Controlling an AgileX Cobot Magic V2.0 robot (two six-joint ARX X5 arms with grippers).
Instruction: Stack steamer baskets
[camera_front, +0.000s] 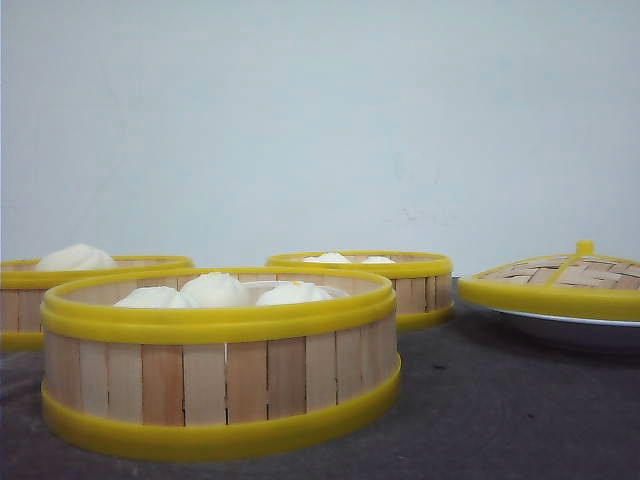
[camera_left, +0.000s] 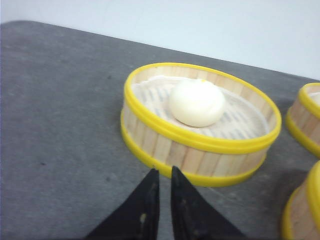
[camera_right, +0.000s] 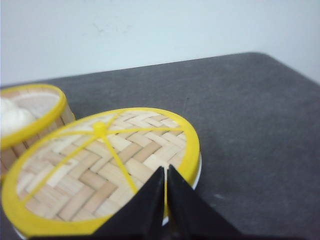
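Both hands are hanging nearly closed, empty: left hand (camera_left: 165, 182) facing the single-bun steamer basket (camera_left: 200, 122). It should be spreading wide, gripping that rim level.

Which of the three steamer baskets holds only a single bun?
The far-left basket, directly ahead of the left arm's jaws. The front basket shows three buns, the back basket two.
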